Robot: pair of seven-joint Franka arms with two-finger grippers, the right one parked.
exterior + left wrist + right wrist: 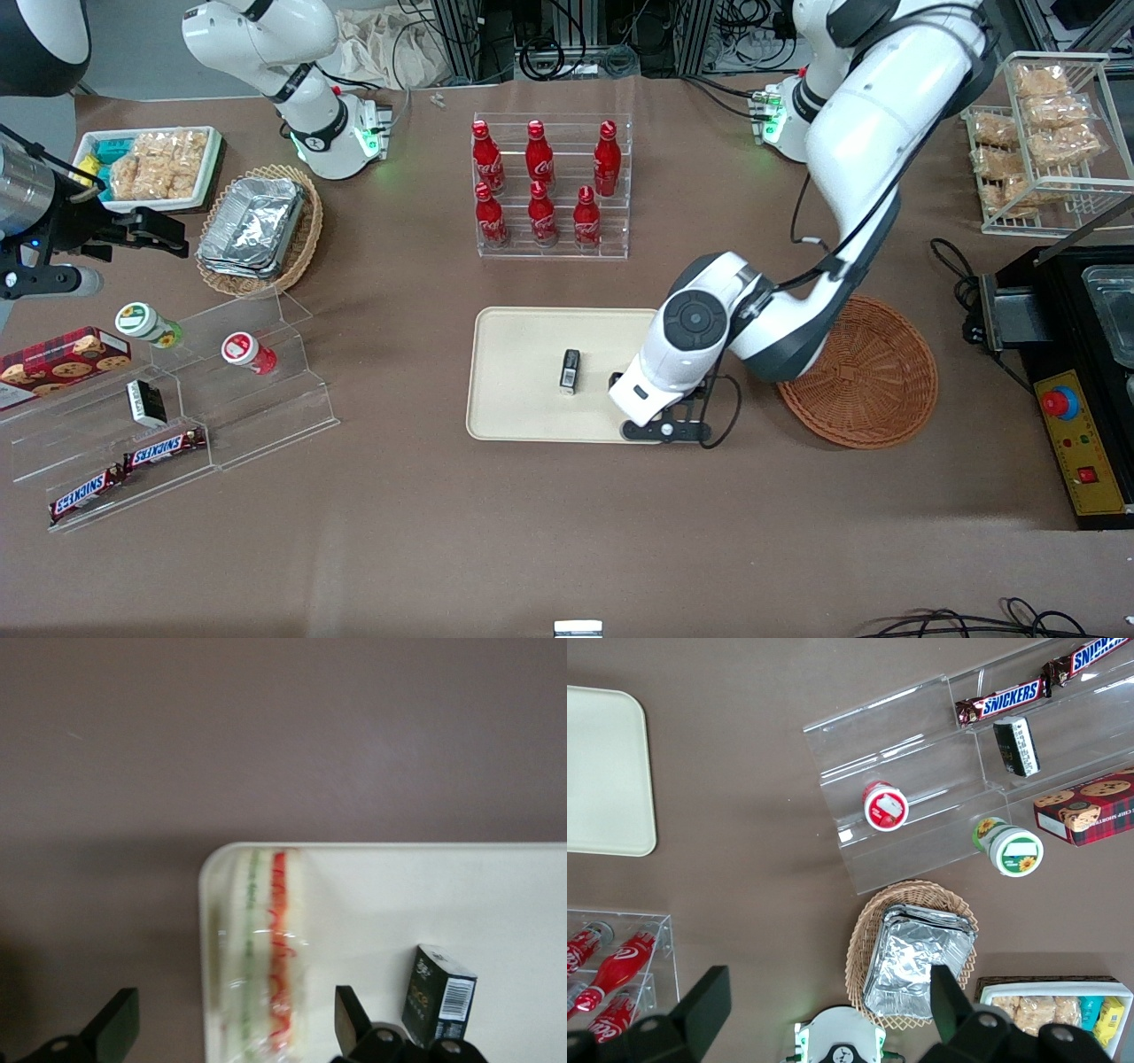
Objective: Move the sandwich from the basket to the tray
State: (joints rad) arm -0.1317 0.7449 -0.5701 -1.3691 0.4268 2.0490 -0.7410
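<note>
- The gripper is over the tray, at the tray's end toward the basket. Its fingers are spread wide, one on each side of the sandwich, and not touching it.
- You see the sandwich only in the left wrist view; in the front view the arm covers it. It lies on the tray, along a short edge and close to a rounded corner.
- One finger hangs outside the tray's rim, above bare tabletop; the other is over the tray's inner surface.
- A small dark box stands on the tray, beside the inner finger and apart from the sandwich. Bare tray surface lies between the two.
- The basket sits on the tabletop just beside the tray, toward the working arm's end, with nothing visible in it.
- Bare brown tabletop runs from the tray's near edge toward the front camera.
- The sandwich is a wedge of pale white bread in clear, glossy wrap. A red-orange filling band and a pale green one run lengthwise along the edge facing the wrist camera.
</note>
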